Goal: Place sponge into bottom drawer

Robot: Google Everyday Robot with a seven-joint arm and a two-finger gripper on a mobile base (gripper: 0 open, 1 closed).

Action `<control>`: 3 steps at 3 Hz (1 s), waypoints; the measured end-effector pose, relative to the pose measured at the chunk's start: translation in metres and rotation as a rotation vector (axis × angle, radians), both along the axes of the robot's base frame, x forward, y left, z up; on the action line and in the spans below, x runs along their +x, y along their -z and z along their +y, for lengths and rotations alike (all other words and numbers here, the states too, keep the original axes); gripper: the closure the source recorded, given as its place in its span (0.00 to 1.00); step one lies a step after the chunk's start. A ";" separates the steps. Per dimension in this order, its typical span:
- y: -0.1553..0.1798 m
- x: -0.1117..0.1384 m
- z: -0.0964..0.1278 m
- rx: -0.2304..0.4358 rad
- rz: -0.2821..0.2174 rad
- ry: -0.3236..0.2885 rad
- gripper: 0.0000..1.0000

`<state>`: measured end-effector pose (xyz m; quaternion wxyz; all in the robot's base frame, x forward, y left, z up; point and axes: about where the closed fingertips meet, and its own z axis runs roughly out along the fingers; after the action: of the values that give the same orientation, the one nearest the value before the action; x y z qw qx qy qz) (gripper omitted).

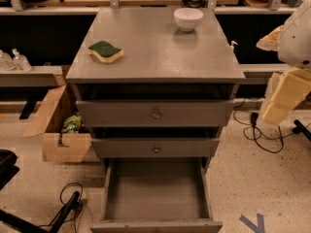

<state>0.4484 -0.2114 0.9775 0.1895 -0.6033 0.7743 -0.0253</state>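
Camera view: gripper [285, 98] at three o'clock, grip I cannot tell; it should drop squarely over sponge [105, 51] at ten.

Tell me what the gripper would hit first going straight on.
The gripper is in view; its pale fingers show at the right edge, slanting down-left. Continued, it would likely meet the cabinet top near its right front edge; depth unclear.
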 end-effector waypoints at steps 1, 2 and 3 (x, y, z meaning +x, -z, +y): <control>0.010 0.038 0.015 0.146 -0.054 -0.002 0.00; 0.015 0.088 0.043 0.329 -0.138 0.005 0.00; 0.005 0.136 0.073 0.496 -0.246 0.006 0.00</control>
<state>0.5845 -0.1380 0.9721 0.4240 -0.5286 0.7297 0.0914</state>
